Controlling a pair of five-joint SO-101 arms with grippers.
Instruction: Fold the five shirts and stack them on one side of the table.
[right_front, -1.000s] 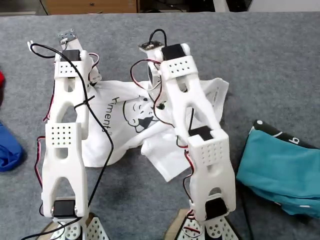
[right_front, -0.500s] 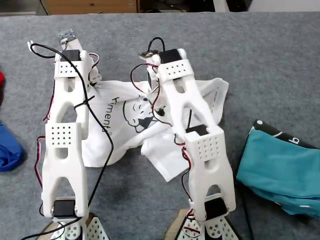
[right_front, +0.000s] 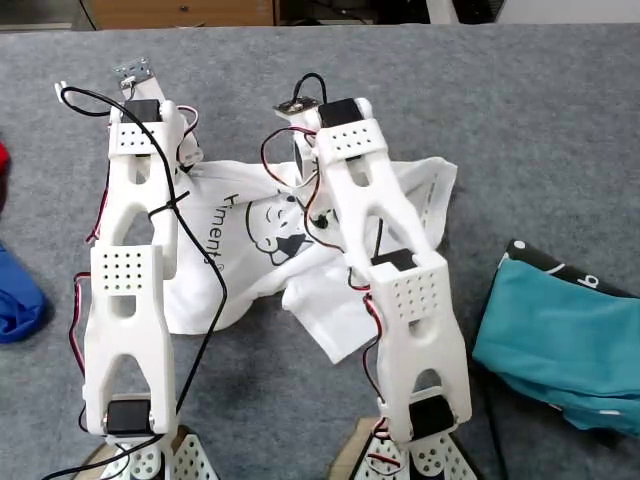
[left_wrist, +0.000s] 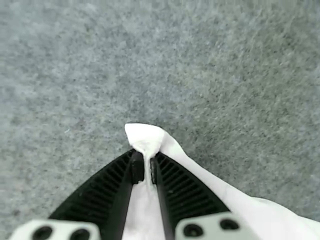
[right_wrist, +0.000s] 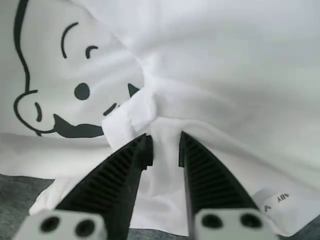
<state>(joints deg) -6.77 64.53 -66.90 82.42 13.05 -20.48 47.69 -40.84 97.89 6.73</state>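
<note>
- The grey worktop (right_front: 560, 110) carries everything. Its soft nap probably grips cloth, so a shirt is better lifted than dragged.
- The white shirt (right_front: 240, 275) lies in the middle of the worktop, between and under the two arms. Its print faces up. The near right part is rumpled and doubled over on itself. It is neither spread flat nor folded, so I judge it to be the garment in work, being pulled out by its far edge to flatten it.
- The teal shirt (right_front: 560, 345) sits bunched at the right edge, well apart from the white one. It looks parked there to leave room in the middle.
- A blue shirt (right_front: 15, 300) lies heaped at the left edge, likewise set aside and not folded.
- The left pincer (left_wrist: 144, 167) is at the white shirt's far left corner. It is clenched on a small peak of cloth that sticks out past the tips onto bare worktop. Pinching the very corner lets the edge be drawn straight.
- The right pincer (right_wrist: 165, 145) is over the middle of the white shirt, beside the printed face. Its jaws stand close with a ridge of white cloth between them. I judge it to be closing on that fold, the second anchor for stretching the shirt.
</note>
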